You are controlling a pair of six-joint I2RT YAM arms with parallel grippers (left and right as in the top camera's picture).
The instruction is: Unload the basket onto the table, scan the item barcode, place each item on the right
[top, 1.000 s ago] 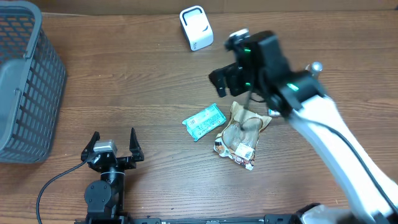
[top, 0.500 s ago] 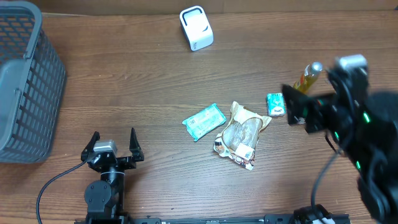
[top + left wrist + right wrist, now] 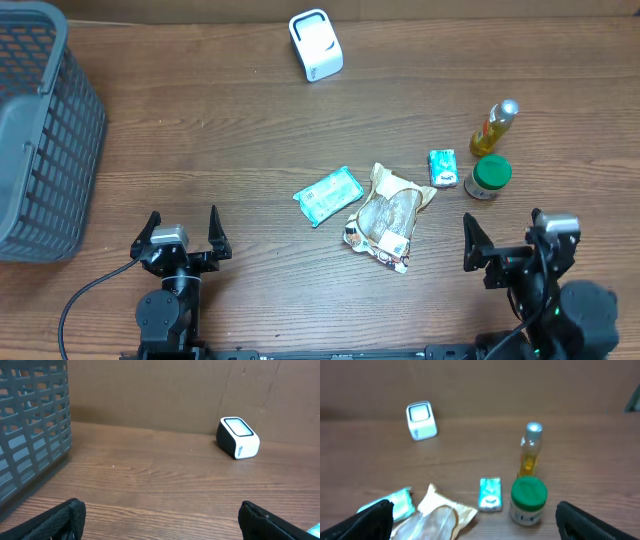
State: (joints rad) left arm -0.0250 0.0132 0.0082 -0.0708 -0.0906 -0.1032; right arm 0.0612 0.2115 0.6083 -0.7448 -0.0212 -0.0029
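Items are found near the centre of the table (image 3: 200, 120), none held: a teal packet (image 3: 328, 195), with a bag (image 3: 387, 217) just beside it at 3 o'clock. A small box (image 3: 442, 167) lies at 2 o'clock from the bag. A jar (image 3: 488, 177) stands near the box at 3 o'clock, and a bottle (image 3: 496, 127) at the jar's 12 o'clock. The scanner (image 3: 316, 45) is seen well apart at 12 o'clock, and a basket (image 3: 40, 150) at 9 o'clock. The left gripper (image 3: 183, 216) at 7 o'clock and the right gripper (image 3: 505, 235) at 5 o'clock are noted spread wide and empty.
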